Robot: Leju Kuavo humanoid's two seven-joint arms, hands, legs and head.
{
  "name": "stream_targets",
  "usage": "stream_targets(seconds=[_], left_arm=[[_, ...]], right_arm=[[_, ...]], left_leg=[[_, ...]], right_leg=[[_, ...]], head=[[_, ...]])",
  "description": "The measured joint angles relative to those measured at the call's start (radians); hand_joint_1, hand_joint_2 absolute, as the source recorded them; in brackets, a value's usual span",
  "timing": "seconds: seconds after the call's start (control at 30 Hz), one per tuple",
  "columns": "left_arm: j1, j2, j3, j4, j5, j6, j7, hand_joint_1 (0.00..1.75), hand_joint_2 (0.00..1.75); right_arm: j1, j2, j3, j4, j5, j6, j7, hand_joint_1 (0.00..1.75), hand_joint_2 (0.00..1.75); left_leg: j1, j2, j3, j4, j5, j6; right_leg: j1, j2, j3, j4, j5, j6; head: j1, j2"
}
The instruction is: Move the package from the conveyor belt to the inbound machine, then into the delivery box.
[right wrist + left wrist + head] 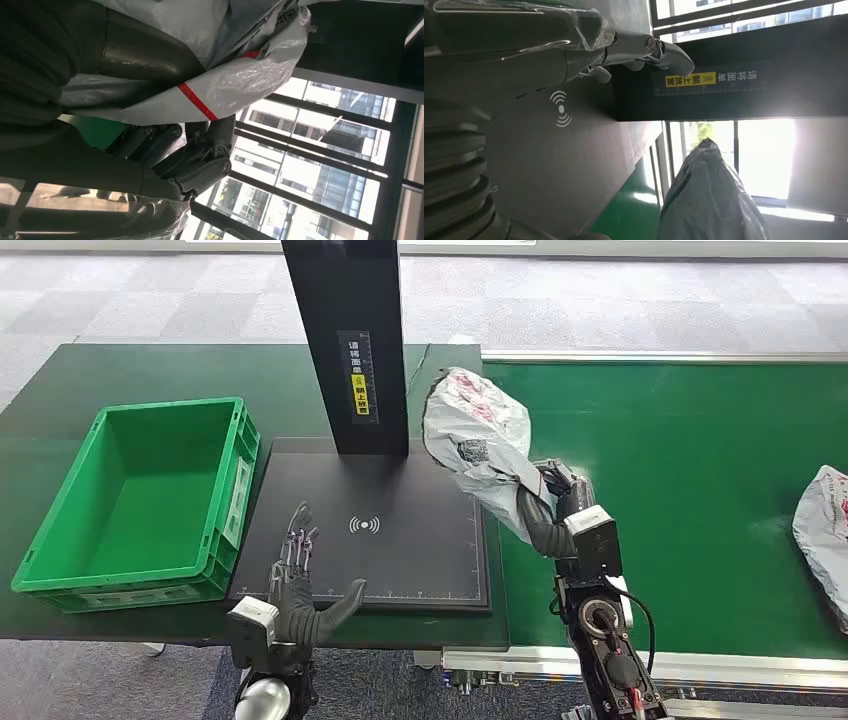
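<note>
A grey plastic package [478, 445] with red print and a QR label is lifted above the seam between the green conveyor belt [680, 470] and the black inbound machine plate [400, 540]. My right hand [556, 508] grips its lower end; the bag [220, 75] is wrapped by that hand's fingers [195, 160]. My left hand [300, 585] rests at the plate's front edge, fingers spread, holding nothing. The green delivery box [140, 500] stands empty left of the plate. The package [711, 200] hangs beyond the plate in the left wrist view.
The machine's black upright column [350, 340] with a yellow label rises at the back of the plate. A second grey package [825, 535] lies on the belt at the right edge. The belt's metal frame [560, 660] runs along the front.
</note>
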State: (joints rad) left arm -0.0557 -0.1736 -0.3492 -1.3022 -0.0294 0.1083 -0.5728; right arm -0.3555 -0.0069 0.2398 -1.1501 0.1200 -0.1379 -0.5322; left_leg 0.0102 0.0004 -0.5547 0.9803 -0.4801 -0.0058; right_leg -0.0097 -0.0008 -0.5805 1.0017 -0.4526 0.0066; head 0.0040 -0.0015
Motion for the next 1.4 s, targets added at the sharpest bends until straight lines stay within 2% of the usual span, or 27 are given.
stream_targets(seconds=[0.2, 0.3, 0.47, 0.57, 0.63, 0.73, 0.87, 0.97, 1.2, 1.3, 1.4], left_arm=[[-0.002, 0.000, -0.001, 0.012, 0.000, 0.000, -0.002, 0.00, 1.75], [-0.012, 0.000, -0.004, 0.023, 0.002, 0.000, -0.002, 0.00, 1.75], [-0.054, -0.010, -0.021, 0.056, 0.019, 0.007, -0.007, 0.00, 1.75], [-0.069, -0.014, -0.028, 0.066, 0.028, 0.011, 0.000, 0.00, 1.75], [-0.075, -0.014, -0.030, 0.071, 0.032, 0.011, 0.009, 0.00, 1.75], [-0.079, -0.014, -0.030, 0.081, 0.032, 0.006, 0.018, 0.00, 1.75], [-0.075, -0.014, -0.027, 0.097, 0.032, -0.001, 0.022, 0.00, 1.75], [-0.066, -0.014, -0.021, 0.099, 0.025, -0.001, 0.027, 0.00, 1.75], [-0.052, -0.017, -0.005, 0.080, -0.029, 0.005, 0.060, 0.00, 1.75], [-0.050, -0.020, -0.001, 0.065, -0.042, 0.000, 0.067, 0.00, 1.75], [-0.049, -0.021, 0.002, 0.053, -0.056, 0.008, 0.068, 0.00, 1.75]], right_arm=[[-0.012, -0.001, 0.023, 0.019, 0.000, 0.003, 0.000, 1.75, 1.75], [-0.056, 0.009, 0.056, 0.060, 0.043, 0.038, 0.004, 1.75, 1.75], [-0.230, 0.105, 0.215, 0.234, 0.179, 0.107, 0.068, 1.75, 1.75], [-0.304, 0.164, 0.313, 0.330, 0.197, 0.188, 0.142, 1.75, 1.75], [-0.329, 0.183, 0.368, 0.378, 0.191, 0.264, 0.177, 1.75, 1.75], [-0.339, 0.184, 0.425, 0.428, 0.171, 0.372, 0.183, 1.75, 1.75], [-0.344, 0.170, 0.471, 0.472, 0.175, 0.424, 0.171, 1.75, 1.75], [-0.344, 0.163, 0.498, 0.485, 0.207, 0.417, 0.196, 1.75, 1.75], [-0.313, 0.146, 0.535, 0.486, 0.332, 0.339, 0.311, 1.75, 1.75], [-0.282, 0.130, 0.535, 0.464, 0.346, 0.341, 0.321, 1.75, 1.75], [-0.253, 0.110, 0.521, 0.421, 0.325, 0.352, 0.313, 0.44, 1.75]], left_leg=[[0.000, 0.000, -0.002, 0.000, -0.001, 0.000], [0.000, 0.002, -0.004, 0.000, -0.001, 0.000], [0.001, 0.005, -0.002, 0.000, 0.001, -0.002], [0.003, 0.004, -0.002, 0.000, 0.002, -0.003], [0.003, 0.004, -0.002, 0.000, 0.002, -0.003], [0.002, 0.003, -0.003, 0.000, 0.002, -0.003], [0.001, 0.003, -0.004, 0.000, 0.002, -0.003], [0.001, 0.003, -0.004, 0.000, 0.002, -0.003], [0.002, 0.003, -0.003, 0.000, 0.002, -0.003], [0.001, 0.003, -0.004, 0.000, 0.002, -0.003], [0.001, 0.002, -0.004, 0.000, 0.002, -0.003]], right_leg=[[0.000, 0.000, -0.001, 0.000, 0.000, 0.000], [0.000, 0.001, -0.002, 0.000, 0.001, 0.000], [0.002, 0.004, -0.004, 0.001, 0.003, -0.003], [0.003, 0.003, -0.004, 0.001, 0.002, -0.003], [0.003, 0.003, -0.004, 0.001, 0.002, -0.003], [0.002, 0.003, -0.004, 0.001, 0.002, -0.003], [0.001, 0.003, -0.005, 0.000, 0.002, -0.003], [0.001, 0.003, -0.006, 0.000, 0.002, -0.003], [0.002, 0.003, -0.006, 0.000, 0.002, -0.003], [0.002, 0.003, -0.006, 0.000, 0.002, -0.003], [0.001, 0.003, -0.005, 0.000, 0.002, -0.003]], head=[[0.000, 0.000], [0.000, 0.000], [0.000, 0.000], [0.000, 0.000], [0.000, 0.000], [0.000, 0.000], [0.000, 0.000], [0.000, 0.000], [0.000, 0.000], [0.000, 0.000], [0.000, 0.000]])
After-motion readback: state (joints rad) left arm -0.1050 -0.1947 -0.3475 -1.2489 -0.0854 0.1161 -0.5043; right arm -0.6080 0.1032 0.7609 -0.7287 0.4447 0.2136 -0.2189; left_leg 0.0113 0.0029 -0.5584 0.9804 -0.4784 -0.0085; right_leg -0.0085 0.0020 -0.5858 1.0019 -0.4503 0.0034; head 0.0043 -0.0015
